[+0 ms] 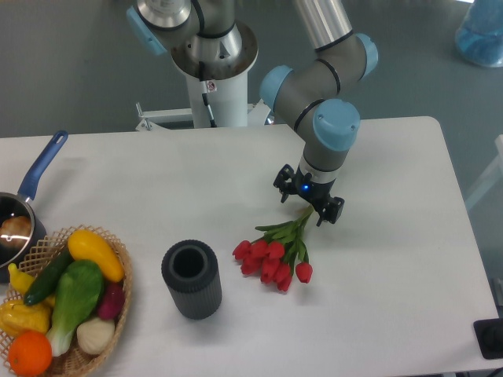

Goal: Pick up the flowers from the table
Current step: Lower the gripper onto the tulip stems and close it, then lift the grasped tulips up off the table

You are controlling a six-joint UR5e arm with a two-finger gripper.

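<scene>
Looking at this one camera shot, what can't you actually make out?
- Pincer: its fingertips and the stem ends of the flowers overlap; it is open, not shut on them.
- Saucepan: cut off by the left edge.
- Wicker basket: cut off by the bottom edge.
- Dark cylinder: its inside is in shadow.

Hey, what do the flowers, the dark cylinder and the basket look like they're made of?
The flowers: probably artificial, fabric or plastic; the buds are uniformly red and neat. The dark cylinder: matte dark grey, ribbed sides, hollow top; looks like rubber or plastic, hard to tell which. The basket: woven wicker, tan, its weave visible along the rim.
</scene>
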